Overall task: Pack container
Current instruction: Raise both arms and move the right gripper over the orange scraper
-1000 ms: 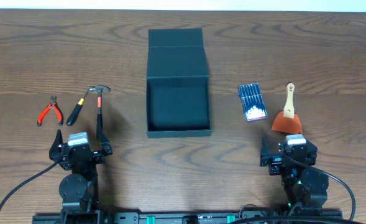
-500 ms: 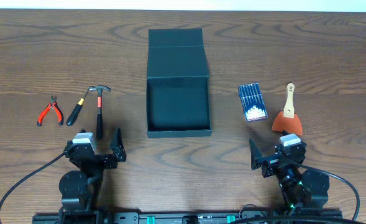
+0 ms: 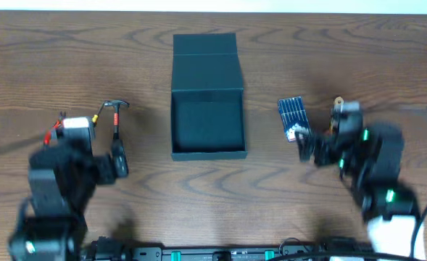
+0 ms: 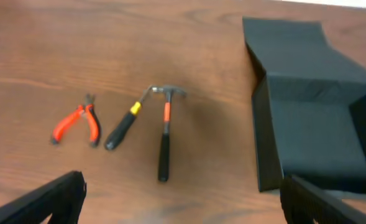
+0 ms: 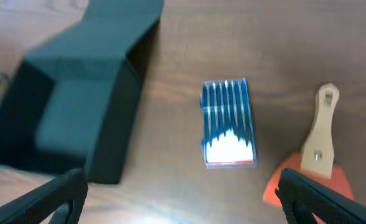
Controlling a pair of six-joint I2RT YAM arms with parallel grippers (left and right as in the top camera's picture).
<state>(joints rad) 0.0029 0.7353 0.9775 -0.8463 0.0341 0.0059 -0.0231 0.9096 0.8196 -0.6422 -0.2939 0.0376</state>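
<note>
The container [image 3: 207,109] is lying open at mid-bench, its lid flap folded back toward the far edge, and nothing is showing inside. The left tool [image 4: 183,202] is hovering, spread wide, near the hammer [image 4: 164,140] toward the left edge. The right tool [image 5: 179,196], equally wide, is facing the blue pack [image 5: 228,130] toward the right edge. Packing seems to be only beginning, and the next move is probably calling for each tool to descend squarely and close on its item.

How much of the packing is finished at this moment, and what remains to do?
Done: only that the container stands open, its inside bare. In hand: nothing; the left gripper and right gripper are both open and empty. Left: the pliers, hammer, black-handled tool, blue pack and scraper all lie on the table outside it.
</note>
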